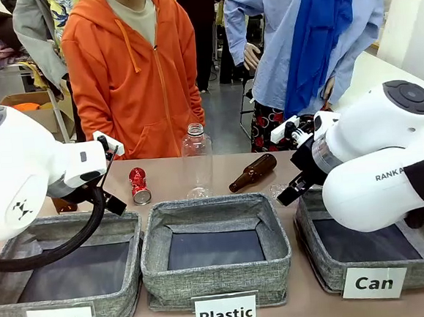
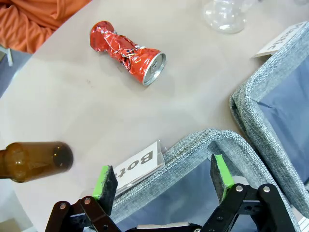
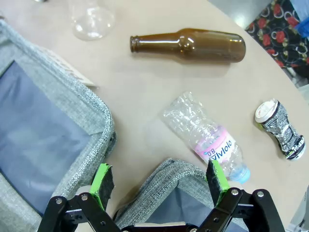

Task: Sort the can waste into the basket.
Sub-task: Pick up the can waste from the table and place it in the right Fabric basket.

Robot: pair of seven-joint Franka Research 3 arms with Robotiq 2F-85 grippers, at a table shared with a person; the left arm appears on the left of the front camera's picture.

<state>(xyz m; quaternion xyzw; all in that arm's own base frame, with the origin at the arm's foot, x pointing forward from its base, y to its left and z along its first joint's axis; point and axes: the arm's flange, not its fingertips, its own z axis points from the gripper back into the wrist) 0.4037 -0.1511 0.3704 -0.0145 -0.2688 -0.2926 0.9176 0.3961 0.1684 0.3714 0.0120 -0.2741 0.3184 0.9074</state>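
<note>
Step in hand: approach, nothing picked up yet. The left gripper [image 2: 163, 176] stands wide open and empty over the far rim of the Bottle basket [image 2: 203, 140]. The crushed red can [image 2: 126, 52] lies on its side on the table [image 2: 72, 106], ahead of that gripper and well apart from it. The right gripper [image 3: 159, 175] is likewise open and empty, above the far corner of the Can basket [image 1: 320, 266]. The black-and-silver can [image 3: 281, 129] lies ahead and off to the right in its wrist view, just past a crumpled clear plastic bottle [image 3: 205, 133]. Next move, as judged: the right gripper reaches past that bottle, sets its jaws across the can's pinched waist (thin metal, may slip), then closes. The red can would need a long carry across.
</note>
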